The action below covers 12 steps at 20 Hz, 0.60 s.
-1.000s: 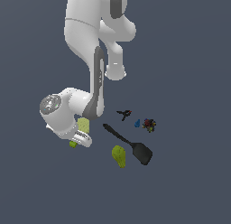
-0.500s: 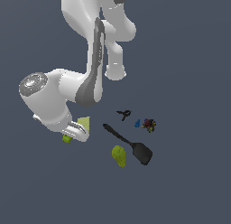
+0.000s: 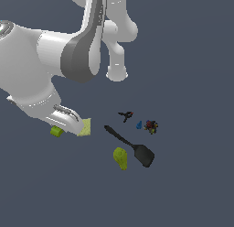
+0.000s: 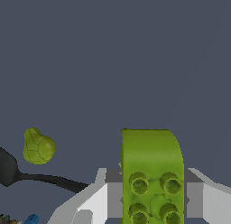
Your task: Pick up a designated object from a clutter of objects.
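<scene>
Views compared. The wrist view alone shows the grasp closely: the lime-green brick (image 4: 151, 173) fills the space between the two grey fingers (image 4: 113, 193), its studs facing the camera and its far end rounded. The exterior view shows the same brick (image 3: 56, 131) only as a small green block peeking out below the gripper (image 3: 64, 125), with the fingers themselves hidden behind the hand. The exterior view alone shows the whole clutter; the wrist view catches just the yellow-green lump (image 4: 38, 147), part of the black spatula (image 4: 27, 174) and slivers of the blue bit (image 4: 31, 219) and the dark multicoloured piece.

Arm. The white arm (image 3: 68, 56) bulks large at the exterior view's left, close to the camera, its forearm slanting down toward the hand. The jaws are closed on the brick, one finger on each side.

Designated object. Bright lime green, small, studs in pairs on one face. It sits in the gripper at the exterior view's left, just beside the pale green flat square (image 3: 85, 127), whose left part the hand covers. Whether the brick clears the floor cannot be told.

Clutter. Black spatula (image 3: 131, 147) lies diagonally, blade at the near right. Yellow-green lump (image 3: 120, 158) lies just left of the blade. Tiny black clamp (image 3: 125, 115) lies beyond the handle tip. Blue bit (image 3: 139, 125) and dark multicoloured piece (image 3: 151, 126) lie side by side, further right.
</scene>
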Each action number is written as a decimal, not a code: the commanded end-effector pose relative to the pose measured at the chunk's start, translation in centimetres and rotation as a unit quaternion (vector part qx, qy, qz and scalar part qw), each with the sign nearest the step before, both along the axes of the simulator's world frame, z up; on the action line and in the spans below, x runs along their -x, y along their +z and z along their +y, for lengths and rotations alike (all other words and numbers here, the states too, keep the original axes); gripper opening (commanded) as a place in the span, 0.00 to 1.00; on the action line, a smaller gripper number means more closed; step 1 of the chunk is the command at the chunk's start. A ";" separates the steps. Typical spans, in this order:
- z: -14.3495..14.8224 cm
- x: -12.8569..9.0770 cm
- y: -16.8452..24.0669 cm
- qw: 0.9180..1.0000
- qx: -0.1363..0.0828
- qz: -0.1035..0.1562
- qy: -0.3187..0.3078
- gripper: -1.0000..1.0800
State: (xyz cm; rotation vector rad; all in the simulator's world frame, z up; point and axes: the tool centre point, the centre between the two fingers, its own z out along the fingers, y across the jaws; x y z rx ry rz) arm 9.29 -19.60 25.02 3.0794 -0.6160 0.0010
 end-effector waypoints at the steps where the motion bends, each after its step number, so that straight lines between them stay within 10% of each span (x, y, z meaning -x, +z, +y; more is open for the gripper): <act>1: 0.1 -0.4 2.7 1.000 0.000 0.000 0.000 0.00; 12: 0.5 -2.3 12.6 1.000 0.000 0.000 0.000 0.00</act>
